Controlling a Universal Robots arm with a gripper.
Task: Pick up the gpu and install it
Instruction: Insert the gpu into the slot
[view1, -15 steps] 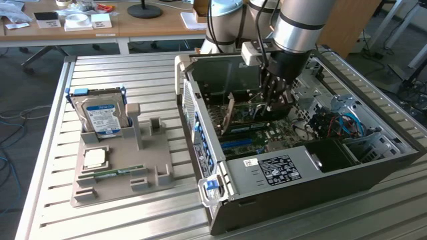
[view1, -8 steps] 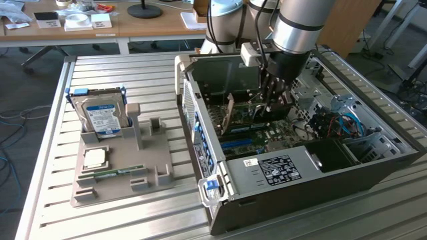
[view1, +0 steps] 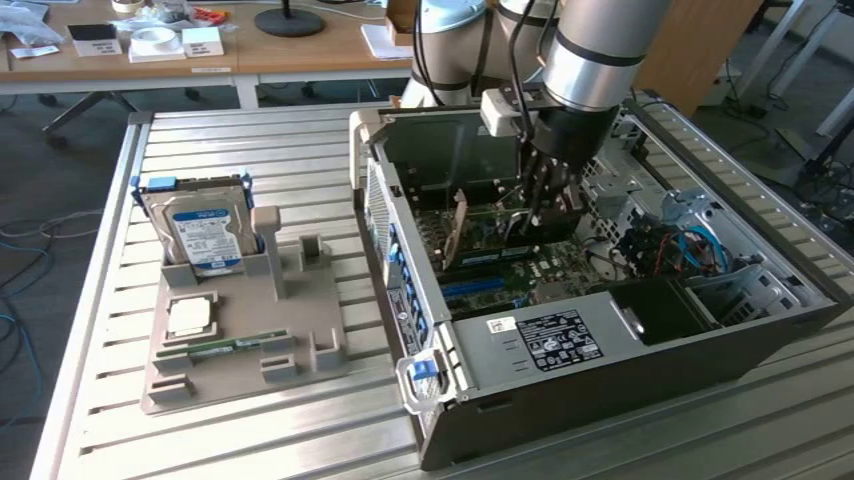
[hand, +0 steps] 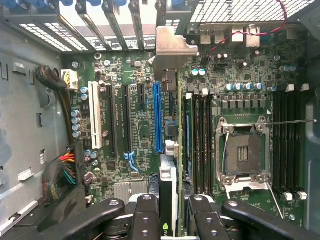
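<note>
The gpu (hand: 172, 50) shows edge-on in the wrist view, with its silver end bracket toward the case's rear slots and its thin card edge running back between my fingers. My gripper (hand: 173, 212) is shut on the gpu, one black finger (hand: 145, 215) on each side. The card hangs over the motherboard (hand: 135, 125), right beside the long blue slot (hand: 158, 117). In the exterior view my gripper (view1: 541, 215) reaches down inside the open computer case (view1: 641, 340), holding the gpu (view1: 501, 225) upright just above the board.
On the slatted table at the exterior view's left stands a grey holder (view1: 240, 350) with a silver hard drive (view1: 200, 230), a square chip (view1: 191, 315) and a green memory stick (view1: 220, 347). An open processor socket (hand: 245, 150) and cable bundles (hand: 65, 170) flank the slots.
</note>
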